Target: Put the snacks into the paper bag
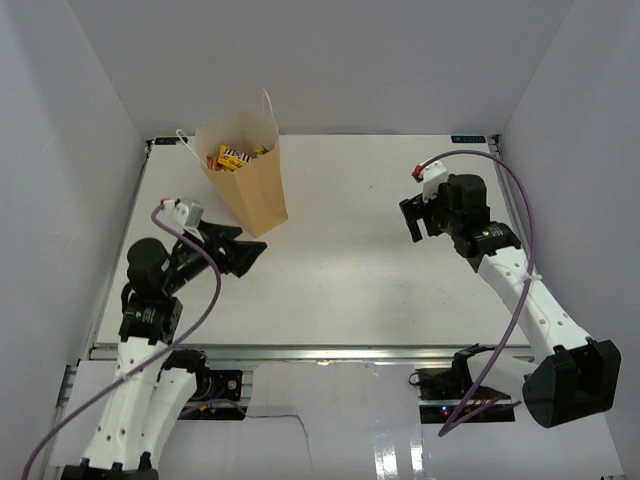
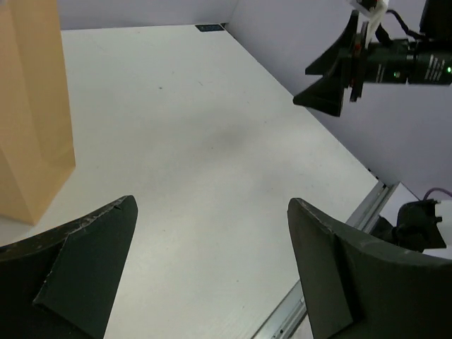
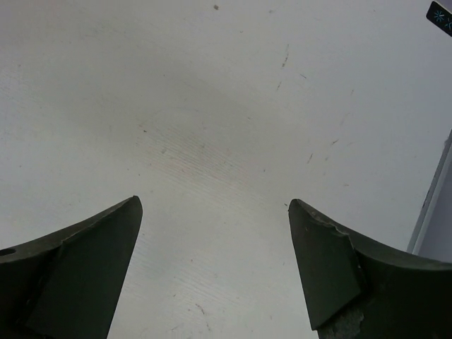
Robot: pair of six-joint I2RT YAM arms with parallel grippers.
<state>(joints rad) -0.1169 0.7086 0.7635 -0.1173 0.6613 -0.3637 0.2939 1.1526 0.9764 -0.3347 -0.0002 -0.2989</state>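
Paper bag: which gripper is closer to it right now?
Left. The left gripper is open close by the paper bag, on its near side. The right gripper is open far off across the table.

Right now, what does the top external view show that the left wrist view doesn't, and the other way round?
Only top external: the open mouth of the paper bag, with the snacks already inside.
Only left wrist: a close look between the fingers of the left pincer, which is spread wide with nothing in it.
Both: the paper bag's flat side standing upright on the white table, no packets lying loose on the table, and the right pincer open and empty above the table.
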